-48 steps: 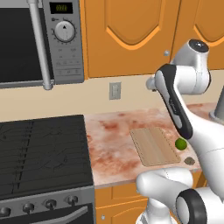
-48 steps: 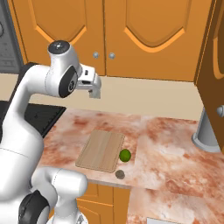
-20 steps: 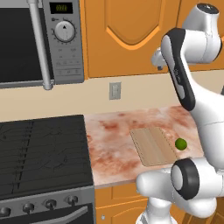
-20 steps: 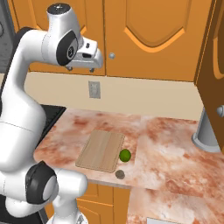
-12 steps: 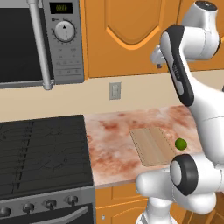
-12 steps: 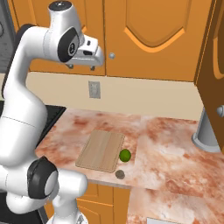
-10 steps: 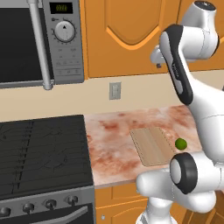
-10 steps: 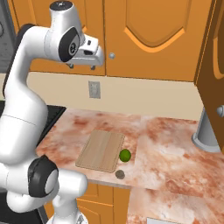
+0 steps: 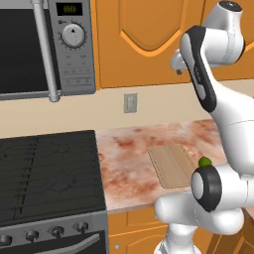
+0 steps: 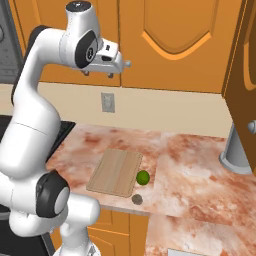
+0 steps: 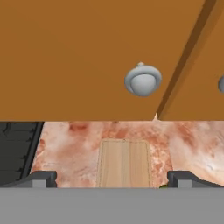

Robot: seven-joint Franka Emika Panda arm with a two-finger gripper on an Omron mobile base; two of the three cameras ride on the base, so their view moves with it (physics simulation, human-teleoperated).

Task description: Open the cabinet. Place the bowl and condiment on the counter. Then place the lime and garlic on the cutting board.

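Observation:
My gripper (image 10: pixel 100 73) is raised in front of the closed orange cabinet (image 10: pixel 170 40), open and holding nothing. In the hand view the fingertips (image 11: pixel 42 178) stand wide apart, below the round silver knob (image 11: pixel 143 81). That knob (image 10: pixel 127 63) lies ahead of the hand, just right of centre. The cutting board (image 10: pixel 116 171) lies bare on the marbled counter (image 10: pixel 190 160). Just off the board's right edge sits the lime (image 10: pixel 143 177), and the garlic (image 10: pixel 136 199) rests near the counter's front edge. The board (image 9: pixel 171 165) and lime (image 9: pixel 204 161) also show from the left. The bowl and condiment are hidden.
A black stove (image 9: pixel 49 173) adjoins the counter on the left, under a microwave (image 9: pixel 34 44). A closed orange door (image 10: pixel 242 75) stands at the far right, with a grey cylindrical base (image 10: pixel 235 152) beneath it. A wall outlet (image 10: pixel 107 102) sits on the backsplash.
Over the longer span the hand rose from in front of the backsplash to the cabinet doors. In the last second it has barely moved. Lime, garlic and board have stayed put.

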